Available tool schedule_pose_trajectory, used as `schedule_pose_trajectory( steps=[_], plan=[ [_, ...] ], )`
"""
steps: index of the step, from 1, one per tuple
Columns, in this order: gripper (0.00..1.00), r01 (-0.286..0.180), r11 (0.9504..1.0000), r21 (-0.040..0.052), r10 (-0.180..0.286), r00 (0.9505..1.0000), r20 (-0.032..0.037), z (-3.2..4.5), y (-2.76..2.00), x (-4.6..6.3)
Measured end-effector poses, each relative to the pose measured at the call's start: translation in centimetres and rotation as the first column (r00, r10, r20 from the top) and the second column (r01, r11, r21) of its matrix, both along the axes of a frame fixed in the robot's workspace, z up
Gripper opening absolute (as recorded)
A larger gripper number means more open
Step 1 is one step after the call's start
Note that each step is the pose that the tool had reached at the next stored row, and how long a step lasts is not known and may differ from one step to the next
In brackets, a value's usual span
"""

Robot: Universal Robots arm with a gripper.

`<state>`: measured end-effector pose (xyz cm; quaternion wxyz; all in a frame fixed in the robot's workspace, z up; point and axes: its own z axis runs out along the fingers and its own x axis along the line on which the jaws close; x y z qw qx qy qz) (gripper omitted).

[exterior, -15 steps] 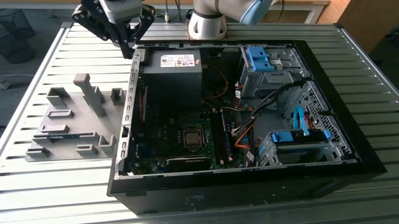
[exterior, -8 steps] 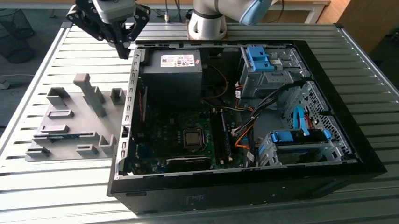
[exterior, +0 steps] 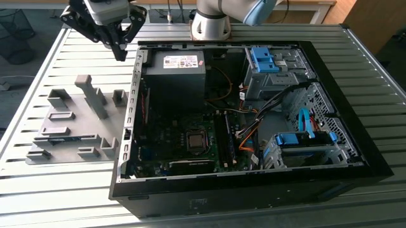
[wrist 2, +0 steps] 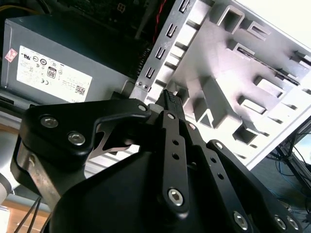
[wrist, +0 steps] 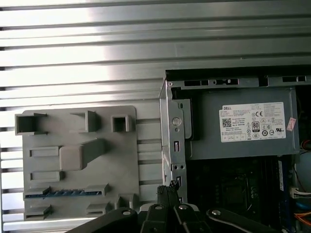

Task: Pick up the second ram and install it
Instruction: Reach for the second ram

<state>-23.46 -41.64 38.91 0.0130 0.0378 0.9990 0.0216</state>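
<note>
We see a slatted metal bench carrying an open black computer case, which takes up the centre and right of the exterior view. To the left of the case in that view lies a grey plastic tray of holder blocks. A grey power supply sits in the case's upper left corner. The gripper hangs in the upper left of the exterior view, near the case wall. Its fingers are pressed together, holding nothing. The second ram, a thin green and blue stick, lies in a tray slot, apart from the gripper.
</note>
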Motion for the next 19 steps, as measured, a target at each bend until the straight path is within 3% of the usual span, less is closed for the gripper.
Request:
schedule_pose_trajectory(
  steps=[10,19],
  plan=[
    [0.11,0.000,1.0000,0.0000,0.000,1.0000,0.0001,-0.08,-1.62,-1.0],
    [0.11,0.000,1.0000,-0.0001,0.000,1.0000,0.0001,-0.11,-2.37,-2.1]
  ],
)
